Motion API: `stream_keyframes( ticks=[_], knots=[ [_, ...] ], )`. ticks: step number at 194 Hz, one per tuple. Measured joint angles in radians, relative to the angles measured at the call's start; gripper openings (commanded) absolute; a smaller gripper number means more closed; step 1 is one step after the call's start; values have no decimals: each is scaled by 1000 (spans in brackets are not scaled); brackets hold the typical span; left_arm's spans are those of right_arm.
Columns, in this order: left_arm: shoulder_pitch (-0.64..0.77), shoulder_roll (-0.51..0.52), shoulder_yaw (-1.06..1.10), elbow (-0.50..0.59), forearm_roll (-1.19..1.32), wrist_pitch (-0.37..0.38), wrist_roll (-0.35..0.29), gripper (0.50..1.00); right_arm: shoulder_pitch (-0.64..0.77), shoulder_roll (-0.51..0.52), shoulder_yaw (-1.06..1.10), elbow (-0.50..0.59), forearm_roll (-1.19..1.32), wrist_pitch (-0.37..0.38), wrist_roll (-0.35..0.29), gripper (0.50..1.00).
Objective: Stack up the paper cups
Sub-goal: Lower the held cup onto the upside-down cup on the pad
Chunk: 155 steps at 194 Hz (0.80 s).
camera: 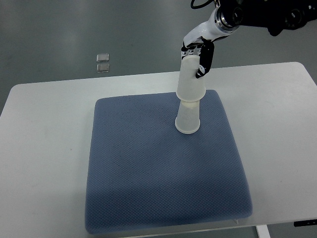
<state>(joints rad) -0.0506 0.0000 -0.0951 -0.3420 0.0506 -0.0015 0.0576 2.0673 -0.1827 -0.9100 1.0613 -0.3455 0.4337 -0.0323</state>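
Observation:
Two white paper cups stand upside down, one over the other, on the blue mat. The lower cup rests on the mat near its far right part. The upper cup sits over the lower one's top, leaning slightly. My right hand reaches in from the upper right, and its black and white fingers are curled around the top end of the upper cup. The left arm does not show.
The mat lies on a white table. Beyond the table's far edge, two small clear squares lie on the grey floor. A table leg shows at the bottom right.

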Motion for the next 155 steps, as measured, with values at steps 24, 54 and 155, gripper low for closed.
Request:
stream_keyframes(
  ticks=[24,54,155],
  knots=[
    [0,0,-1,0,0,0,0,1000,-14,-10,2,1,1,-10,0,625],
    [0,0,-1,0,-1,0,1,1000,-25,-28,9,13,5,-11,0,625],
    [0,0,0,-3,0,0,1,1000,-42,-58,16,52,8,-56,0,627]
  ],
)
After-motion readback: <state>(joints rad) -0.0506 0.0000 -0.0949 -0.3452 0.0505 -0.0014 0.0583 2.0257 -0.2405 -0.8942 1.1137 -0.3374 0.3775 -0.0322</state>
